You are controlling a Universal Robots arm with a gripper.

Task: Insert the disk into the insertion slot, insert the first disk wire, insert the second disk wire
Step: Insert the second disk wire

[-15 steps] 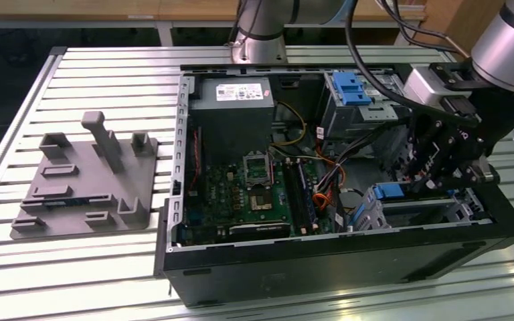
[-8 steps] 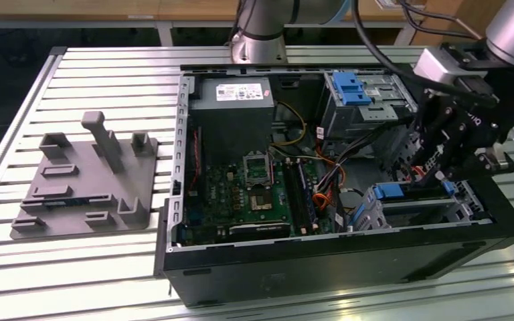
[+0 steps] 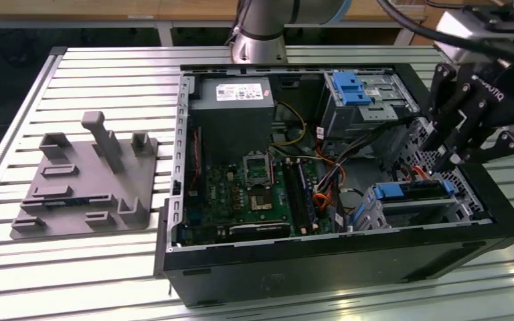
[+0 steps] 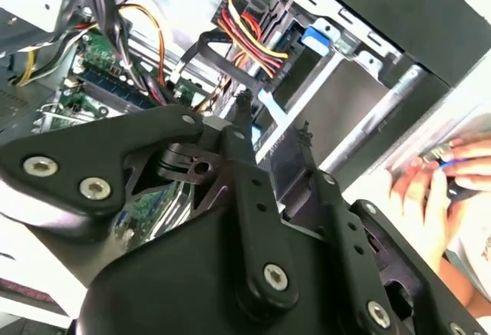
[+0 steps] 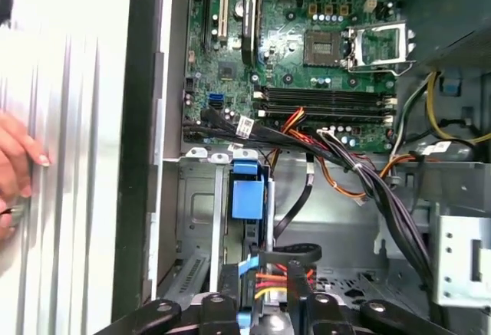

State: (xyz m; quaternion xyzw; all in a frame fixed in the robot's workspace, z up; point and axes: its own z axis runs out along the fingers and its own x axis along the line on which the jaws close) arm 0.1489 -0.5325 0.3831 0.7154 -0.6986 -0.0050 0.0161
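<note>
Blue-framed, one disk (image 3: pixel 411 190) sits in one insertion slot (image 3: pixel 427 208), just below the one gripper (image 3: pixel 449 157), whose fingers are part open.

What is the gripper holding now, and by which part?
Nothing; the black gripper's jaws are part open, near the red, orange and yellow wire bundle.

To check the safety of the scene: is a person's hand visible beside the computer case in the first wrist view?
Yes, a hand rests on the slatted table just outside the computer case wall.
</note>
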